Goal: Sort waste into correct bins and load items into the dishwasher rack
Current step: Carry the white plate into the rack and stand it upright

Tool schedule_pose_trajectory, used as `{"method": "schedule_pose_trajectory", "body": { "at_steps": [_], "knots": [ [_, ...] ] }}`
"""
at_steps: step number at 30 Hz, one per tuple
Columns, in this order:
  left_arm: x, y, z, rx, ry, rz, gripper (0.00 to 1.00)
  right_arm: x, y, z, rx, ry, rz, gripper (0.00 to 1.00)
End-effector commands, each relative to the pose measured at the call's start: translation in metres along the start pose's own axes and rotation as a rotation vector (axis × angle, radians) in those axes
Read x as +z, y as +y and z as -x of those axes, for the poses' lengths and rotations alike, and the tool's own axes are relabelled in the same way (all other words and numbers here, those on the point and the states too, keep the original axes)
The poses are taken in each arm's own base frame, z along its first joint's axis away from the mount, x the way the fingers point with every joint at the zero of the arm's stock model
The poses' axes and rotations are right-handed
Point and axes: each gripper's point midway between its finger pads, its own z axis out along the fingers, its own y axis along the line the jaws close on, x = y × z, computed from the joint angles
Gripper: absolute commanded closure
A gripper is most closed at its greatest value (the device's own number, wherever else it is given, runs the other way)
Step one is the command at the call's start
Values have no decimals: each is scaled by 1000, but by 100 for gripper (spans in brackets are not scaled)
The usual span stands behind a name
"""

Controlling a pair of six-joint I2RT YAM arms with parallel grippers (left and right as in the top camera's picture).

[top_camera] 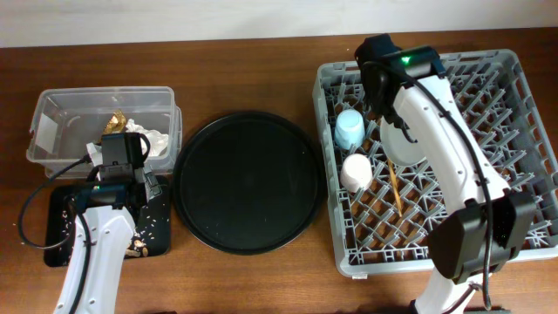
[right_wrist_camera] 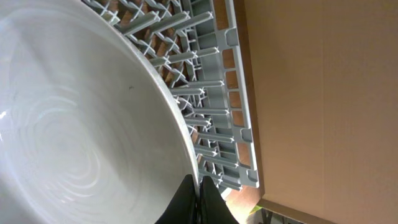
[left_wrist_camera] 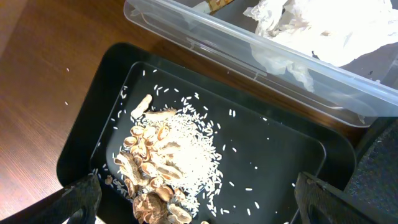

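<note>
My left gripper (top_camera: 122,181) is open and empty, hovering over the shallow black tray (top_camera: 59,208). In the left wrist view the gripper (left_wrist_camera: 196,200) hangs above beige-brown food scraps (left_wrist_camera: 155,168) and rice grains in that tray (left_wrist_camera: 93,106). The clear tub (top_camera: 70,113) holds the white tissue (top_camera: 157,141) and the brown-gold wrapper (top_camera: 116,119). My right gripper (top_camera: 382,92) is shut on the rim of the pale grey plate (top_camera: 401,144) over the grey rack (top_camera: 523,96). The right wrist view shows the jaws (right_wrist_camera: 200,199) pinching the plate (right_wrist_camera: 81,124). The yellow bowl is out of view.
The rack holds the light-blue cup (top_camera: 349,131), the white cup (top_camera: 356,170) and the chopsticks (top_camera: 394,187). A large round black tray (top_camera: 247,180) lies between the bins and the rack. The tub (left_wrist_camera: 205,37) stands just behind the black tray.
</note>
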Motion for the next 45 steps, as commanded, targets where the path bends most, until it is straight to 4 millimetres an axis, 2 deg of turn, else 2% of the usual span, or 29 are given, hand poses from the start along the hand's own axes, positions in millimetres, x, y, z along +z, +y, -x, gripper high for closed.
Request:
{"method": "schedule_pose_trajectory", "body": {
  "at_steps": [1,5,7,11,13,14,18,21,24,25,26,41,43,45],
  "knots": [
    [-2,-1,4,-5,-8,-8,1,-4,6,2,14,-17,10,96],
    [-2,-1,4,-5,-8,-9,1,-19,39,10,-23,-58,139,95],
    [-2,-1,4,-5,-8,-9,1,-28,49,15,-20,-92,162,92],
    [-2,-1,4,-5,-8,-9,1,-34,55,20,-8,-122,175,73],
    [-2,-1,4,-5,-8,-8,1,-34,56,24,9,-134,180,48],
    [-2,-1,4,-5,-8,-8,1,-34,56,25,14,-138,182,44],
    [-2,-1,4,-5,-8,-9,1,-48,60,28,37,-145,286,44],
    [-2,-1,4,-5,-8,-8,1,-82,68,32,25,-188,503,42],
    [-2,-1,4,-5,-8,-8,1,-133,67,41,64,-277,760,40],
    [-2,-1,4,-5,-8,-8,1,-139,64,41,70,-289,782,27],
    [-2,-1,4,-5,-8,-9,1,-145,59,39,78,-302,796,2],
    [-2,-1,4,-5,-8,-8,1,-144,60,40,76,-300,795,2],
    [-2,-1,4,-5,-8,-8,1,-142,56,40,87,-300,793,1],
    [-2,-1,4,-5,-8,-9,1,-148,39,39,117,-330,796,1]
  ]
}}
